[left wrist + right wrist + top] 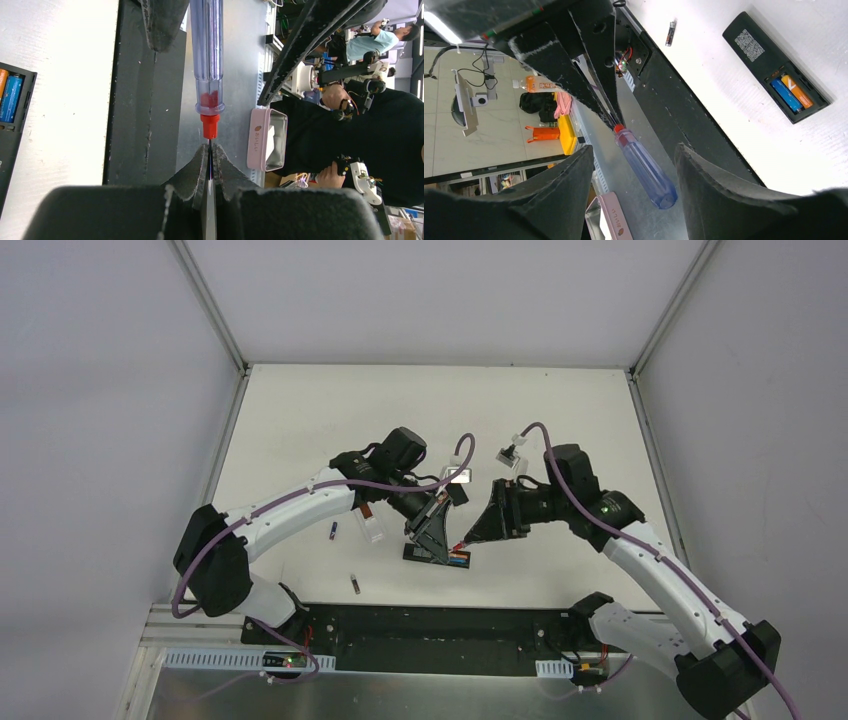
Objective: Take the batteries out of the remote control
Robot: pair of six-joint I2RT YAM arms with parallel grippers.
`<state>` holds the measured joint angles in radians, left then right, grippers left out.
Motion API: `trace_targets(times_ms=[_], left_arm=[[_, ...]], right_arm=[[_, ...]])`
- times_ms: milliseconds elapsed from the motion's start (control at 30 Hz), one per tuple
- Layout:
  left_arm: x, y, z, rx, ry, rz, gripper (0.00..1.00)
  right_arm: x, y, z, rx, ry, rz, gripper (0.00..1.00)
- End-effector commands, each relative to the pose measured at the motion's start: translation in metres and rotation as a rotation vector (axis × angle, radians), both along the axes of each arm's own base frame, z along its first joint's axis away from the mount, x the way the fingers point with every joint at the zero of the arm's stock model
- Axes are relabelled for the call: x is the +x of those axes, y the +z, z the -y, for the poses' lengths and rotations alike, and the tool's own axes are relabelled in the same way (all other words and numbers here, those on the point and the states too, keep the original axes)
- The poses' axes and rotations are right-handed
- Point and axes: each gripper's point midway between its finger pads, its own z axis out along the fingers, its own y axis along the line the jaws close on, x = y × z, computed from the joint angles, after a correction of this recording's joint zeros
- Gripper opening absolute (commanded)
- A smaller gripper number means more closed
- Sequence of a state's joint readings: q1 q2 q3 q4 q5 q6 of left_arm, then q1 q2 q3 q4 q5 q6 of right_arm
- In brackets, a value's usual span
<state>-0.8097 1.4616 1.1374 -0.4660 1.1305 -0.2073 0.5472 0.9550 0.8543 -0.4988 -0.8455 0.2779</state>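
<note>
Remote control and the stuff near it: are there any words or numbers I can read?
Remote control: a square code sticker, with no words to read.
The blue battery and orange battery inside it: print too small to read.
Loose battery on the table: print too small to read.
Pink box: a short sideways word, too blurred to read.
So nothing can be quoted for sure.
</note>
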Motion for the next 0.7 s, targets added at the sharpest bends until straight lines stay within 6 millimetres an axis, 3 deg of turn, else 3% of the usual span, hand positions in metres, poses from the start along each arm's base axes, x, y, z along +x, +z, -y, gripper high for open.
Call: trace_targets(times_ms=[0,500,567,667], left_arm=[[-0.005,0.025,-0.003,-0.085,-0.041,0.037,0.0],[-0.003,0.031,-0.001,-0.097,-0.042,0.046,0.0],[-0.002,0.032,0.0,-0.099,-0.043,0.048,0.0],[-0.002,0.032,0.0,-0.1,-0.043,0.048,0.0]], right_arm=[[0.006,0.011,-0.008,0.074,0.019,0.012,0.61],[-0.007,0.012,-0.012,0.137,0.138,-0.064,0.4],[-0.008,0.013,-0.012,0.145,0.144,-0.061,0.31],[-0.006,0.013,-0.013,0.145,0.139,-0.057,0.28]])
